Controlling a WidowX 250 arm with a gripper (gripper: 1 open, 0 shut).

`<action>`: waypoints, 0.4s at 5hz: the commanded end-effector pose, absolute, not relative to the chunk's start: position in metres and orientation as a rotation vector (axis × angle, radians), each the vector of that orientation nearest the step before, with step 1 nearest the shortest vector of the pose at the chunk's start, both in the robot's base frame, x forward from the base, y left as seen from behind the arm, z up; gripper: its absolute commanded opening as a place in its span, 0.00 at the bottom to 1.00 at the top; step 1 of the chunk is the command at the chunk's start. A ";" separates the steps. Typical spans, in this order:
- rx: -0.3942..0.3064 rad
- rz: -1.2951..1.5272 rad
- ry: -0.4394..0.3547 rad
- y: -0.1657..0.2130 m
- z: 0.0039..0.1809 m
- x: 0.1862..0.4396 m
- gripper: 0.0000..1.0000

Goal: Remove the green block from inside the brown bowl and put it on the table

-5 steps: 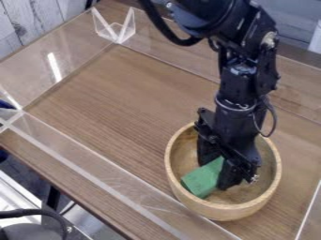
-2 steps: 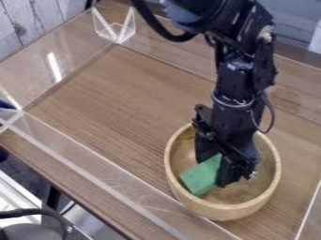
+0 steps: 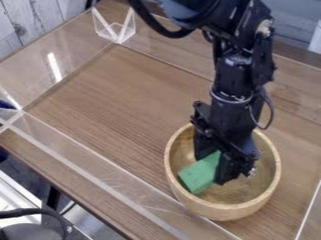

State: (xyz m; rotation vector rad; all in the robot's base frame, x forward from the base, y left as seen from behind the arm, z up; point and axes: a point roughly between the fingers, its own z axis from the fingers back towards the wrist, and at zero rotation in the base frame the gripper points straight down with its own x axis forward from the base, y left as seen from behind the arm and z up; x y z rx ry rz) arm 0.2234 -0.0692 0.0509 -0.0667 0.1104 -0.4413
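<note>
The green block [image 3: 200,174] is tilted inside the brown bowl [image 3: 223,209], its upper end caught between the fingers of my black gripper [image 3: 226,169], which points straight down into the bowl and is shut on it. The block's lower corner sits close to the bowl's floor; I cannot tell whether it touches. The bowl rests on the table [image 3: 119,103] at the lower right. The arm hides the far side of the bowl.
Clear acrylic walls [image 3: 75,145] border the tabletop along the front left and the back. A small clear bracket [image 3: 115,26] stands at the far edge. Open wood surface stretches left of and behind the bowl.
The gripper and the green block have risen very slightly inside the bowl; otherwise the scene looks the same.
</note>
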 end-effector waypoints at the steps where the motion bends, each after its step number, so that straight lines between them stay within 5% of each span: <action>1: -0.066 -0.427 0.044 -0.065 0.069 0.232 0.00; 2: -0.062 -0.413 0.030 -0.061 0.077 0.233 0.00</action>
